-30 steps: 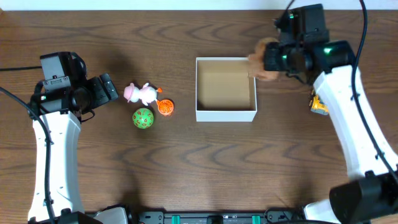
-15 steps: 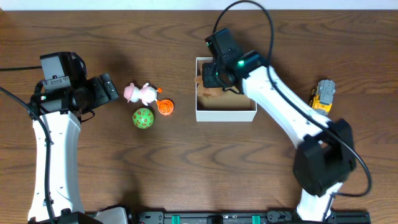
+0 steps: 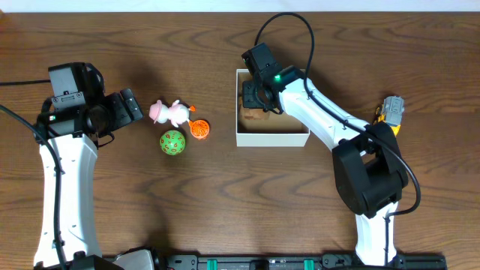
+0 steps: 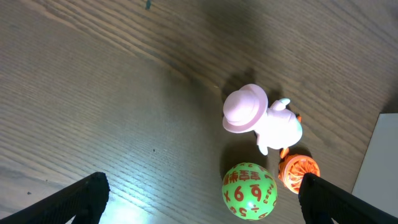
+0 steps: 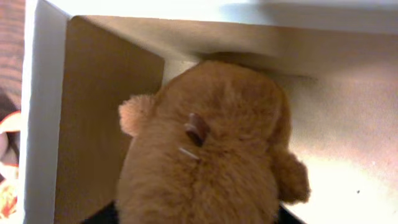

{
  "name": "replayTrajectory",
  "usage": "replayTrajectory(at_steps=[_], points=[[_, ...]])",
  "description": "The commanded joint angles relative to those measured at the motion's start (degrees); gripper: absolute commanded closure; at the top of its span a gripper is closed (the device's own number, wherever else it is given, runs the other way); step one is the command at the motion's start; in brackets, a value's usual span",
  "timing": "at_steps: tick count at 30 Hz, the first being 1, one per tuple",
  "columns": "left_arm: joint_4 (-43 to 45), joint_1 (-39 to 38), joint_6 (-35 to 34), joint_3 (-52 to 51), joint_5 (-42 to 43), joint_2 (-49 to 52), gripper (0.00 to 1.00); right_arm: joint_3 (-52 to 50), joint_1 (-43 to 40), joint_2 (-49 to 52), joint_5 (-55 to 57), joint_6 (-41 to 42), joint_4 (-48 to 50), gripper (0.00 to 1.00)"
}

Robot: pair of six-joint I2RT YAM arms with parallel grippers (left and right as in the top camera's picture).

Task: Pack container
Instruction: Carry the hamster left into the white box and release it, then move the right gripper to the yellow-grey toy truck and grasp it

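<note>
The container (image 3: 272,138) is a white-walled box with a brown inside, right of the table's middle. My right gripper (image 3: 259,91) reaches into its back left corner and is opening to release a brown plush toy (image 3: 252,113). In the right wrist view the plush toy (image 5: 205,155) fills the frame between the jaws (image 5: 196,214), close to the box's left wall (image 5: 43,124). My left gripper (image 3: 132,105) is open and empty, left of the small toys. In the left wrist view its fingers (image 4: 205,198) frame a green number ball (image 4: 249,191).
A pink hatted figure (image 3: 169,112), the green ball (image 3: 172,142) and an orange ridged toy (image 3: 199,130) lie left of the box. They also show in the left wrist view: the figure (image 4: 258,118), the orange toy (image 4: 298,171). A yellow toy vehicle (image 3: 387,114) lies at the right.
My right arm has carried the plush toy from beside the box's back right corner over the box and down into its back left corner. The left arm has not moved.
</note>
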Motion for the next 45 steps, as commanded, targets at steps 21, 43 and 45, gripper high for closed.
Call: replayTrajectory(at_steps=[21,43,45], points=[[-0.1,0.2,0.8,1.4,-0.5,0.2,0.02,0.4,-19.5,-29.8,14.3,-6.9,-18.7,0.27],[-0.1,0.2,0.8,1.4,-0.5,0.2,0.02,-13.4,-46.2,-15.0,1.4,-15.8,-14.5,0.10],[-0.1,0.2,0.8,1.4,-0.4,0.2,0.02,-13.4,-46.2,-13.4,2.6,-15.7,-13.9,0.11]])
